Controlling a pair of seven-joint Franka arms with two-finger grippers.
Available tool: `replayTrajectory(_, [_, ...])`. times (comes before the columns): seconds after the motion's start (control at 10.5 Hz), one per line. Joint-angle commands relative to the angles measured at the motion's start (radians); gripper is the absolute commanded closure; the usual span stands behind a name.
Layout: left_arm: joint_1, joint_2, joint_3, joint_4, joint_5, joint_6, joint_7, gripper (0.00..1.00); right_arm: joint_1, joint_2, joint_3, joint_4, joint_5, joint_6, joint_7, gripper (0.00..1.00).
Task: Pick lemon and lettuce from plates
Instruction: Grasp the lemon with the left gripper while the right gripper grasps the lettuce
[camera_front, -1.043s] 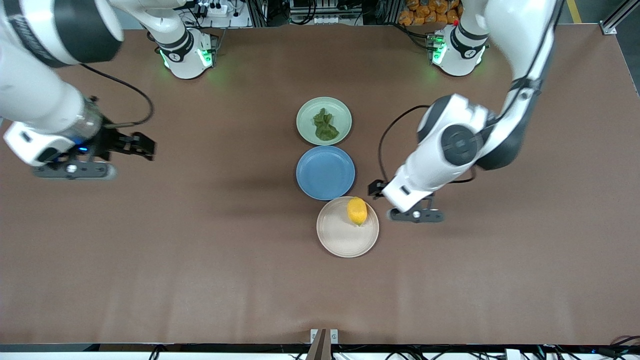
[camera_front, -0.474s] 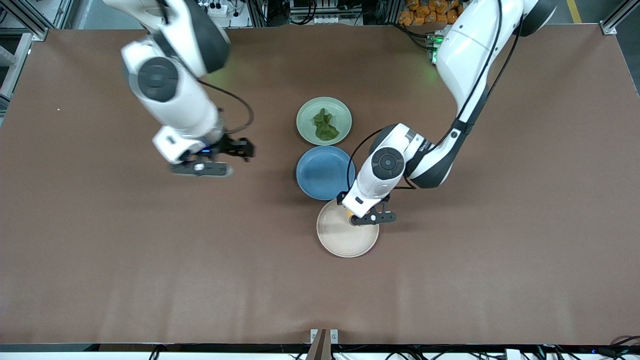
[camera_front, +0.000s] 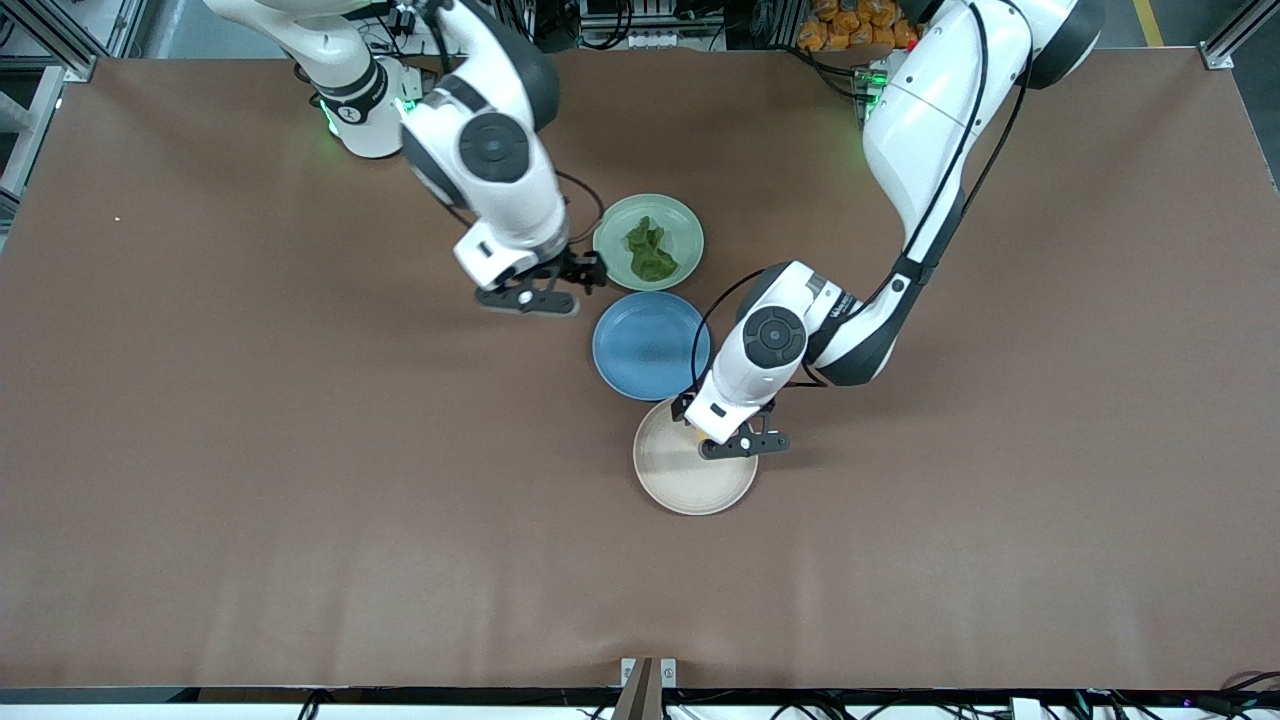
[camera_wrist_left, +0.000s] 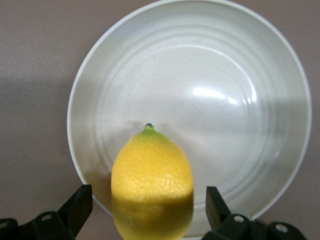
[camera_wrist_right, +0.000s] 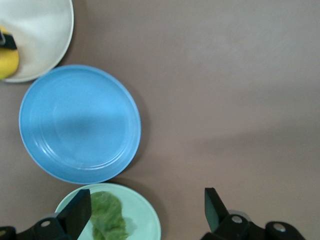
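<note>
Nearest the front camera of the three plates, the beige-cream plate (camera_front: 680, 475) carries the lemon (camera_wrist_left: 152, 185) near its rim. The left gripper (camera_front: 722, 428) is low over that plate, its fingers (camera_wrist_left: 77, 206) spread wide on either side of the lemon with a gap on each side, not touching it. In the front view the gripper hides almost all of the fruit.

Farther from the camera and just beside this plate lies the blue plate (camera_front: 650, 345), bare.

Farthest of the row, the mint green plate (camera_front: 615, 225) holds the lettuce (camera_front: 650, 252). The right gripper (camera_front: 582, 272) hangs over that plate's rim toward the right arm's end, fingers (camera_wrist_right: 75, 212) spread wide, holding nothing.
</note>
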Motion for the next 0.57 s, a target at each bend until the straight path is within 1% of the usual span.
replayTrajectory(0.0, [-0.035, 0.016, 0.03, 0.022, 0.03, 0.009, -0.032, 0.16, 0.048, 0.082, 0.018, 0.005, -0.093, 0.041, 0.134, 0.0])
replayTrajectory(0.09, [-0.035, 0.016, 0.03, 0.022, 0.028, 0.009, -0.035, 0.43, 0.078, 0.105, 0.028, 0.005, -0.122, 0.055, 0.169, 0.0])
replayTrajectory(0.19, [-0.035, 0.013, 0.03, 0.022, 0.027, 0.009, -0.037, 0.65, 0.114, 0.128, 0.028, 0.005, -0.152, 0.08, 0.216, 0.0])
replayTrajectory(0.28, [-0.035, 0.01, 0.03, 0.022, 0.025, 0.009, -0.037, 0.8, 0.134, 0.157, 0.03, 0.005, -0.185, 0.107, 0.272, 0.0])
replayTrajectory(0.38, [-0.033, 0.009, 0.03, 0.022, 0.025, 0.009, -0.035, 0.87, 0.153, 0.178, 0.036, 0.005, -0.225, 0.127, 0.327, 0.0])
replayTrajectory(0.47, [-0.033, 0.003, 0.03, 0.022, 0.028, 0.008, -0.034, 0.97, 0.173, 0.198, 0.042, 0.005, -0.248, 0.143, 0.356, 0.0])
